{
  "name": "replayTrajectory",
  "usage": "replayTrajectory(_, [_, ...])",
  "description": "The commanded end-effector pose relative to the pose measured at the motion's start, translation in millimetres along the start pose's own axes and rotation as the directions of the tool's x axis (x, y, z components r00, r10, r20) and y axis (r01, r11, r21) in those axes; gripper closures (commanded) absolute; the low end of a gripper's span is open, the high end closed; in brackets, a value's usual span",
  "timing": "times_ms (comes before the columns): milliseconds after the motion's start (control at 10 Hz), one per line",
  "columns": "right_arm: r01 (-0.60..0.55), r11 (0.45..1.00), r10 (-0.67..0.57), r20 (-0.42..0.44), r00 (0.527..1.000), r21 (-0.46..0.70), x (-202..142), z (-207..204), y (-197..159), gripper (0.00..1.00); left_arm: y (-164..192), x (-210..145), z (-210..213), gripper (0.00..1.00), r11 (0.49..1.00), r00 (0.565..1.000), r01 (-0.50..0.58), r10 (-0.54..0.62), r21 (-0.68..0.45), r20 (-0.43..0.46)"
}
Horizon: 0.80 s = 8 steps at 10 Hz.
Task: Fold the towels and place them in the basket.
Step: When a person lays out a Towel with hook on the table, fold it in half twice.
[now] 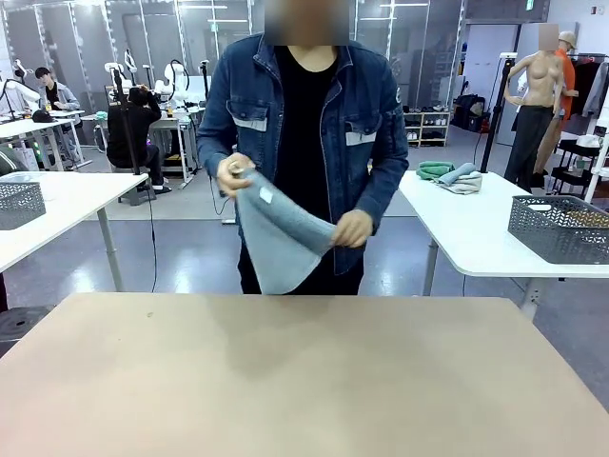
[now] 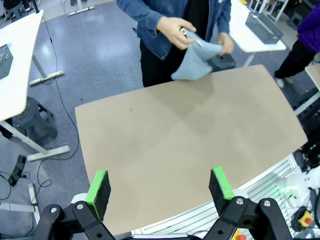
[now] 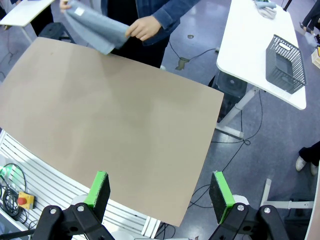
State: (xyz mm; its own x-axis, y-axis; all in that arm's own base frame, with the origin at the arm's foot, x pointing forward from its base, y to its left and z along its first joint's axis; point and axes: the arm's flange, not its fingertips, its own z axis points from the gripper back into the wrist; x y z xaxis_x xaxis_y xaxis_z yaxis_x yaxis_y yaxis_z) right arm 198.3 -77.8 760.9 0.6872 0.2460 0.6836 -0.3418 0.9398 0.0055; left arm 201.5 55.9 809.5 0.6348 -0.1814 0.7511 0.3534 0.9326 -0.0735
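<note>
Two hands [image 1: 352, 228] are holding a blue-grey towel [image 1: 276, 238] in the air just beyond the far edge of the tan table [image 1: 304, 381], in the upper middle of the front view, as a person in a denim jacket is standing across from the robot. The cloth is hanging in a soft, drooping fold between the hands, touching nothing else.

It is looking light and limp. It will likely sag and bunch rather than keep a shape, so it is calling for a pinch at a corner or along a hem, with both tools sharing the width. The terry should be giving the pads good friction.

The left tool [image 2: 160, 186] is hovering by the table's near edge at the bottom of its wrist view, its green pads spread fully apart with nothing between them. The right tool [image 3: 159, 189] is poised likewise at the bottom of its own view, wide open and gripping nothing.

The whole tabletop is lying bare, offering broad room for spreading and folding. Its edges are dropping to open floor, so a cloth laid too near a rim may be sliding off.

A grey mesh basket [image 1: 561, 228] is sitting on a white table [image 1: 466, 228] at the right of the front view, well apart from the tan one. Whether it is the one meant for this job cannot be told.
</note>
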Motion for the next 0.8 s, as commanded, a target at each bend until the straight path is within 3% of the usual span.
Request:
replayTrajectory(0, [0.001,1.0,-0.001,-0.002,1.0,-0.001,-2.1,0.7,0.1,0.0,-2.4,0.4,1.1,0.0,1.0,1.0,0.008,-0.008,-0.001,0.002])
replayTrajectory(700, [0.001,1.0,-0.001,-0.002,1.0,-0.001,-2.1,0.7,0.1,0.0,-2.4,0.4,1.1,0.0,1.0,1.0,0.008,-0.008,-0.001,0.002])
